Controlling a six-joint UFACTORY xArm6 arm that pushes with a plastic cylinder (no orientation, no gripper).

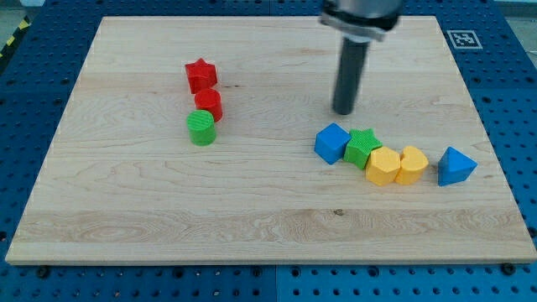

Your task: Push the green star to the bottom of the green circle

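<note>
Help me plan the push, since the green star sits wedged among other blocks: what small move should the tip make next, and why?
Probably slide my tip toward the view's right and down, behind the green star. The star sits between the blue block and the yellow block, and the green circle lies far to the view's left, so the push must go leftward.

I see a pale wooden counter with even, soft light on its grain; around all its edges lies a blue perforated base; a black-and-white marker sits at its top right corner.
</note>
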